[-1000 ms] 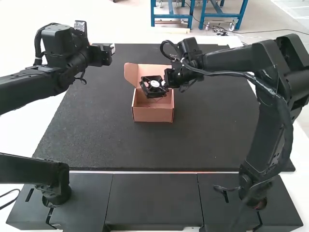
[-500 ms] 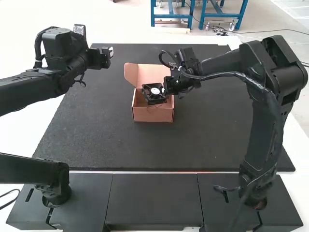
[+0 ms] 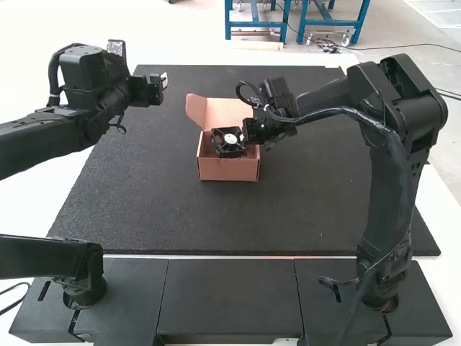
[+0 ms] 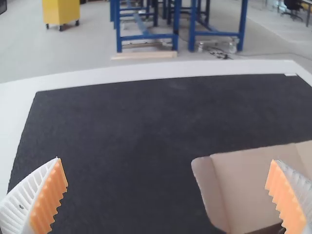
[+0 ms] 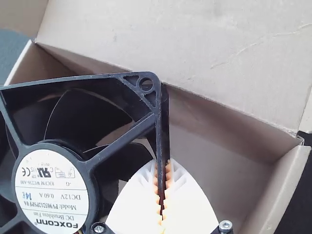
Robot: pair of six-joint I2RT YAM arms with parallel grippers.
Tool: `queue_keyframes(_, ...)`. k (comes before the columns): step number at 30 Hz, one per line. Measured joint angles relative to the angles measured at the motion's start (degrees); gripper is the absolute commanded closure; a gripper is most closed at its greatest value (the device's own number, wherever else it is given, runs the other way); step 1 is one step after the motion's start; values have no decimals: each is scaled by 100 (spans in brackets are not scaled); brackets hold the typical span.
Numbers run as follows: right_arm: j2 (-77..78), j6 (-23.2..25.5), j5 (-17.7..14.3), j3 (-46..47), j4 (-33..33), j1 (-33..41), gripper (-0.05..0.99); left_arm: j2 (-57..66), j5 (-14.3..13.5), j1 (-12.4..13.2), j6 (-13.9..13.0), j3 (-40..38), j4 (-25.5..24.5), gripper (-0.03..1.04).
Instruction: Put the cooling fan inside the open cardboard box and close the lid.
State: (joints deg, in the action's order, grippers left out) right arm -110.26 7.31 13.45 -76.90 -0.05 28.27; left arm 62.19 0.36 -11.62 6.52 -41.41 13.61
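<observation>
A black square cooling fan (image 3: 228,140) with a white hub label (image 5: 48,197) hangs tilted just inside the top of the open brown cardboard box (image 3: 227,166). My right gripper (image 3: 248,134) is shut on the fan's frame edge, white ribbed fingers (image 5: 180,187) pinching it from the box's right side. The box lid (image 3: 205,112) stands open at the back left. My left gripper (image 3: 160,81) hovers open above the mat, back left of the box, its orange pads (image 4: 46,197) spread wide with the lid flap (image 4: 243,180) between them farther off.
The box stands on a black rubber mat (image 3: 144,187) that covers most of the white table. Bare mat lies in front of the box and to both sides. The arm bases stand at the near edge.
My right gripper has lowered the fan from above the box rim down into the box opening. The left gripper has shifted slightly down.
</observation>
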Motion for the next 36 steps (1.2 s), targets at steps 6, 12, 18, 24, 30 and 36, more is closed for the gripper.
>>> queue_keyframes(6, -107, 0, -4, 0, 13, 0, 76, 0, 2, -2, 0, 9, -33, 5)
queue_keyframes(12, -107, 15, -44, 0, 66, 0, 58, 0, 7, 57, 0, 7, -39, 5)
queue_keyframes(18, -107, 22, -37, -24, 57, 33, 48, 0, 7, 111, 0, 9, -17, 5)
queue_keyframes(24, -105, 74, -74, -363, -304, 48, 38, -4, 146, 111, 0, 9, -66, 5)
queue_keyframes(30, 363, 173, -105, -850, -682, 48, 34, -350, 728, 109, 90, 83, -317, 5)
queue_keyframes(36, 1036, -50, -306, -1349, -997, -33, 31, -308, 986, 68, 170, 278, -98, 5)
